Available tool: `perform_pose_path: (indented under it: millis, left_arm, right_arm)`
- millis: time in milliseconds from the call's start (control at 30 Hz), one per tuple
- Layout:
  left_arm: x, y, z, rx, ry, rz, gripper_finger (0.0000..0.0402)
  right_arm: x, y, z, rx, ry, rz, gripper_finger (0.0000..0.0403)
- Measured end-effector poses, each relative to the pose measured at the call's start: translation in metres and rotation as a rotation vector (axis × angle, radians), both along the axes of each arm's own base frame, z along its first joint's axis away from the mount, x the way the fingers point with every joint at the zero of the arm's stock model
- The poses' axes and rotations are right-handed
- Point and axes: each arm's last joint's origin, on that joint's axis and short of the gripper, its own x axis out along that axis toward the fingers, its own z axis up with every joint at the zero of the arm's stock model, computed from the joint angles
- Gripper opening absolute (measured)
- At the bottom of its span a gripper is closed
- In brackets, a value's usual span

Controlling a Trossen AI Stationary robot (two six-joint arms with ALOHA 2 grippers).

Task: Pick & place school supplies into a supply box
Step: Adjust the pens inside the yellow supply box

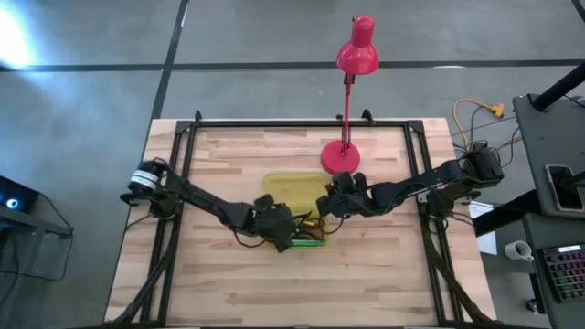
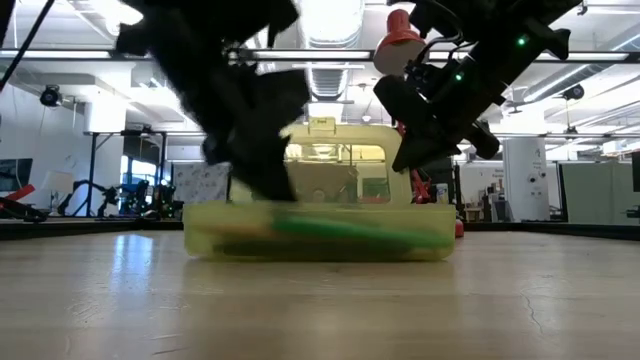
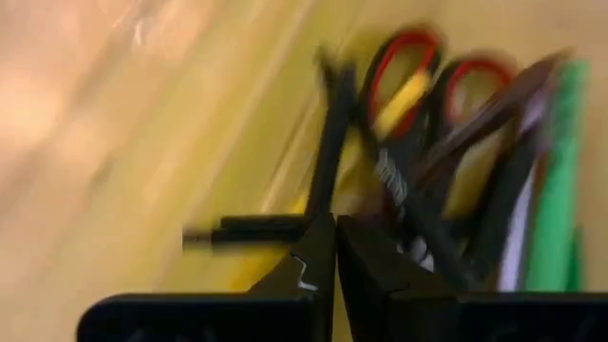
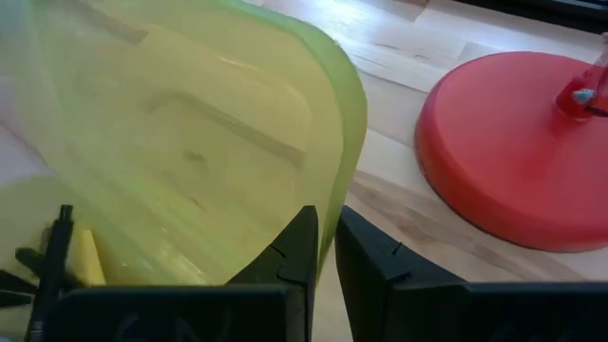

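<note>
- our right gripper (image 4: 326, 249) pinches the supply box (image 1: 291, 190) lid edge at mid-table, beside the lamp base (image 4: 518, 152).
- left gripper (image 3: 334, 249) shut, empty, over the scissors (image 3: 418, 85) and pens inside.
- we fear a slip drops the lid.

Supply box (image 1: 294, 190) sits mid-table, both grippers crowding its front tray. Red lamp base (image 1: 340, 157) stands just behind its right corner, blocking that side. Left of the box, bare table (image 1: 210, 155).
</note>
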Motion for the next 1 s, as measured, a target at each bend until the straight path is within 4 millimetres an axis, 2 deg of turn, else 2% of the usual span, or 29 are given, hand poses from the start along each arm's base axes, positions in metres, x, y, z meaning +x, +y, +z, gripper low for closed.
perform_pose_path:
  millis: [133, 200, 300, 533, 600, 767, 900, 1000]
  left_arm:
    - [-0.014, -0.002, -0.016, -0.068, 0.074, 0.042, 0.0000]
    - [-0.017, -0.007, -0.012, -0.079, 0.072, 0.027, 0.0000]
    - [-0.014, -0.014, 0.008, -0.073, 0.005, 0.018, 0.0000]
    - [-0.003, -0.015, 0.045, -0.011, -0.080, 0.008, 0.0000]
    - [-0.001, -0.017, 0.051, -0.018, -0.087, -0.025, 0.0000]
    - [-0.002, -0.020, 0.041, -0.068, -0.050, -0.064, 0.0000]
    - [-0.002, -0.022, 0.034, -0.119, -0.087, -0.093, 0.0000]
    - [-0.004, -0.021, 0.019, -0.137, -0.097, -0.098, 0.0000]
  right_arm:
    - [-0.001, 0.000, -0.001, -0.001, 0.012, 0.001, 0.0028]
    - [-0.001, 0.000, -0.001, 0.001, 0.012, 0.000, 0.0028]
    - [-0.001, 0.000, -0.001, 0.002, 0.013, 0.000, 0.0028]
    - [-0.001, 0.000, -0.001, 0.002, 0.015, 0.000, 0.0028]
    - [-0.001, 0.000, -0.001, 0.001, 0.017, 0.001, 0.0028]
    - [-0.001, 0.000, -0.001, -0.001, 0.022, 0.002, 0.0028]
    - [-0.001, 0.000, -0.001, -0.009, 0.030, 0.012, 0.0028]
    - [-0.001, 0.001, -0.001, -0.012, 0.032, 0.017, 0.0028]
